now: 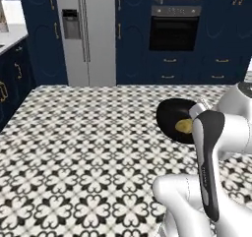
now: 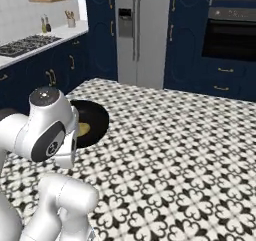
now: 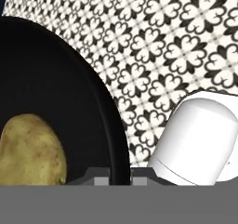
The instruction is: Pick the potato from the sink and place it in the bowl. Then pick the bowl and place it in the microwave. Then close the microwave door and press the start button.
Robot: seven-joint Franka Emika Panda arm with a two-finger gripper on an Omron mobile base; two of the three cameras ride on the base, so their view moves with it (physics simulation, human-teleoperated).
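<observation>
While the yellowish-tan oval potato (image 3: 30, 148) lies loose inside the wide glossy black bowl (image 3: 56, 74) held above the patterned floor (image 1: 74, 147), we judge its slick rigid rim the hold; finger spacing indeterminable.

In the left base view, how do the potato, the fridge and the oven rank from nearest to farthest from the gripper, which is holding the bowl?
1. The potato, inside the bowl that the gripper holds by the rim.
2. and 3. The fridge, far back to the left, and the oven, far back, stand along the same cabinet wall; they are too close to call.
</observation>
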